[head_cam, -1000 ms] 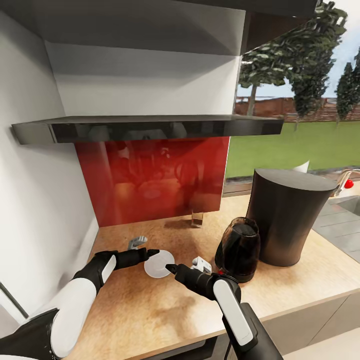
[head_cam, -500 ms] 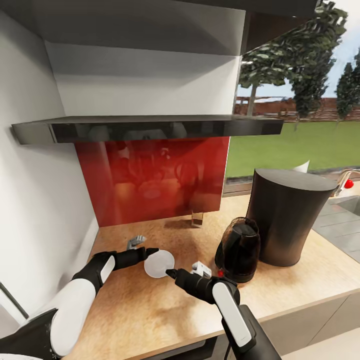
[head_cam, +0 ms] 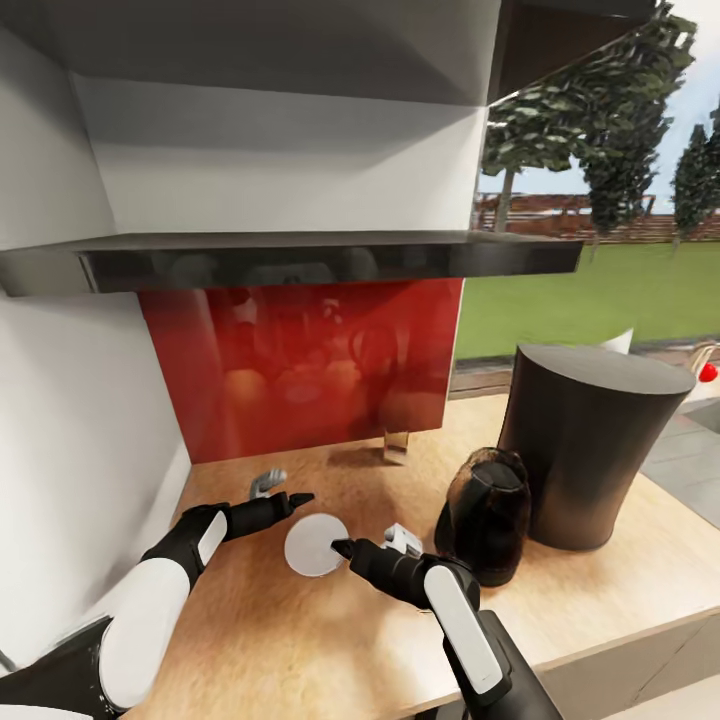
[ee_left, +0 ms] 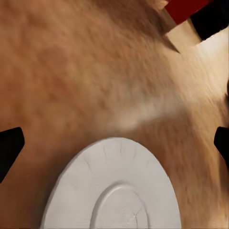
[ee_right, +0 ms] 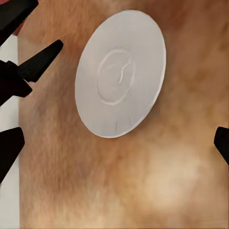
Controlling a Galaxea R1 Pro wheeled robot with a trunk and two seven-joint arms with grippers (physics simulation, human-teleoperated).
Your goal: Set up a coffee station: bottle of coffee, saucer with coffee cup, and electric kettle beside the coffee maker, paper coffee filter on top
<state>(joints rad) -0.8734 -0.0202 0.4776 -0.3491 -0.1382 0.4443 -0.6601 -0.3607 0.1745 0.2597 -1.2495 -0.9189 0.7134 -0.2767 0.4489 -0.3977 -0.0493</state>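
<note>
Head view: your left gripper (head_cam: 283,492) is spread wide, hovering just beside the saucer (head_cam: 316,544) — which lies flat mid-countertop (head_cam: 300,640). Your right gripper (head_cam: 368,540), also spread, flanks it; kettle (head_cam: 489,514) and coffee maker (head_cam: 585,445) stand further right.

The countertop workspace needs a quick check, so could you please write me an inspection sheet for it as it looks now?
Surface: wooden countertop, bare around the saucer.
Job's things: white saucer lies flat on the countertop, no cup on it; dark electric kettle stands beside the tall dark coffee maker.
Clutter: a small glass object by the red backsplash; cannot tell what it is.
End effectors: left end effector open, just off the saucer's rim; right end effector open, at its other side; neither touches it.
Cables: nothing seen.
Surroundings: dark shelf above, window with lawn and trees.
</note>
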